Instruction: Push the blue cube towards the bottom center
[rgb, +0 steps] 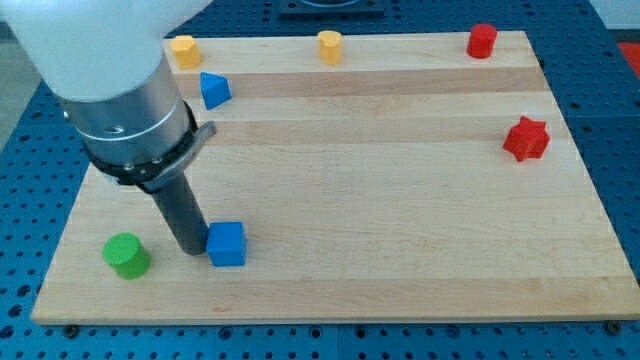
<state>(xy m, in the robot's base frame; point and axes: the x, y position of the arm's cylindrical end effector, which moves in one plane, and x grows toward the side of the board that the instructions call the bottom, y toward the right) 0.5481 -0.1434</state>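
My tip (190, 248) has no claw to spread or pinch; it is a bare rod end resting on the counter (400, 270), touching the left face of the blue cube (227, 244). The cube sits just to the tip's right, near the counter's bottom edge but left of centre. The green cylinder (126, 255) lies close on the tip's other side. A blue wedge-like block (214, 90) and the yellow blocks (183, 50) (329, 46) are well above; the red blocks (482, 40) (526, 138) are far right. The push appears under way; next, I judge, a steady rightward slide, keeping contact centred on the cube.
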